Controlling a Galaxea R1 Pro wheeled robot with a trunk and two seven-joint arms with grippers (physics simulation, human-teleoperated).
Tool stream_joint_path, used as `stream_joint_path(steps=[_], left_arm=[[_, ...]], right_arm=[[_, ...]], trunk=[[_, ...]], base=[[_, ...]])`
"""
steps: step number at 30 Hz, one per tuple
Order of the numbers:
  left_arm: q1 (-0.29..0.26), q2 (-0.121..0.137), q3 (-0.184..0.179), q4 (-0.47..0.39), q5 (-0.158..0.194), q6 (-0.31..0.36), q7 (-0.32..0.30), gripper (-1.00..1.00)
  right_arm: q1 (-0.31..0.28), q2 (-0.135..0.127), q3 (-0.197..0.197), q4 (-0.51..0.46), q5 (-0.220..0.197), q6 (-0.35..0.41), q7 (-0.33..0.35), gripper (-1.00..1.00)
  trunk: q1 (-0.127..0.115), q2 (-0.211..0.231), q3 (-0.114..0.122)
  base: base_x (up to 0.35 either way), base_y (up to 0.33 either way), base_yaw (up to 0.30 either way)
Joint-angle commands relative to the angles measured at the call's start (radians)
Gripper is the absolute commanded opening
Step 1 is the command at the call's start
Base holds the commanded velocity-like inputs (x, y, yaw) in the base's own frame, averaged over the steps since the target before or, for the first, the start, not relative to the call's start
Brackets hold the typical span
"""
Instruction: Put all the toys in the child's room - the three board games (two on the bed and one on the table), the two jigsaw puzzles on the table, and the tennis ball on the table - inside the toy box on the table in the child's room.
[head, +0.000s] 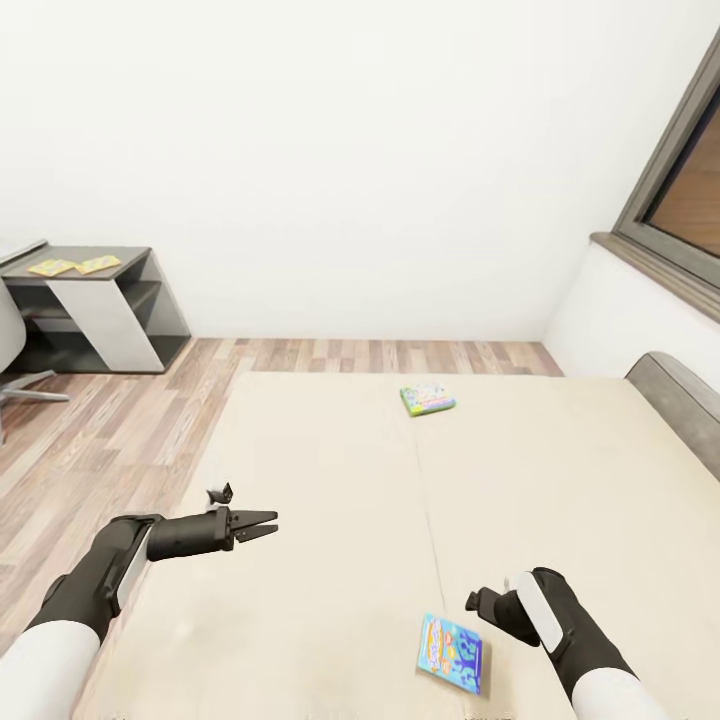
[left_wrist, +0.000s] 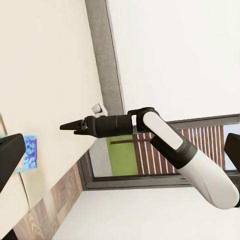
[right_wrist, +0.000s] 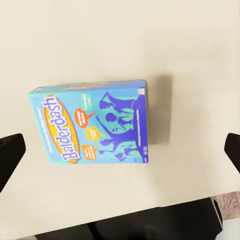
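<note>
Two board games lie on the beige bed (head: 330, 470). The blue one (head: 450, 652) (right_wrist: 92, 127) is near the front edge and the green one (head: 427, 399) lies farther back. My right gripper (head: 480, 603) (right_wrist: 121, 152) hangs open directly above the blue box, not touching it. My left gripper (head: 262, 526) is open over the bed's left side, pointing right towards the right arm (left_wrist: 150, 130). Two yellow jigsaw puzzles (head: 50, 267) (head: 98, 264) rest on the table's dark side unit (head: 135, 255) at the far left. The toy box and the tennis ball are out of view.
A grey headboard (head: 680, 395) bounds the bed on the right, below a dark-framed window (head: 680, 190). Wooden floor (head: 110, 430) runs between the bed and the side unit. Part of a chair (head: 15, 360) stands at the left edge.
</note>
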Motion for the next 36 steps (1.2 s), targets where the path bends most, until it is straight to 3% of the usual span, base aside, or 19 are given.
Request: stream_joint_path(steps=[1,36], left_arm=[[0.0,0.0,0.0,0.0,0.0,0.011,-0.004,1.0],[0.0,-0.001,0.0,0.0,0.0,0.009,-0.002,1.0]], right_arm=[[0.0,0.0,-0.001,-0.001,-0.01,0.003,-0.008,1.0],[0.0,0.002,0.001,-0.001,-0.01,0.003,-0.009,1.0]], trunk=[[0.0,-0.001,-0.003],[0.0,-0.001,-0.059]], base=[[0.0,0.0,0.0],[0.0,0.0,0.0]])
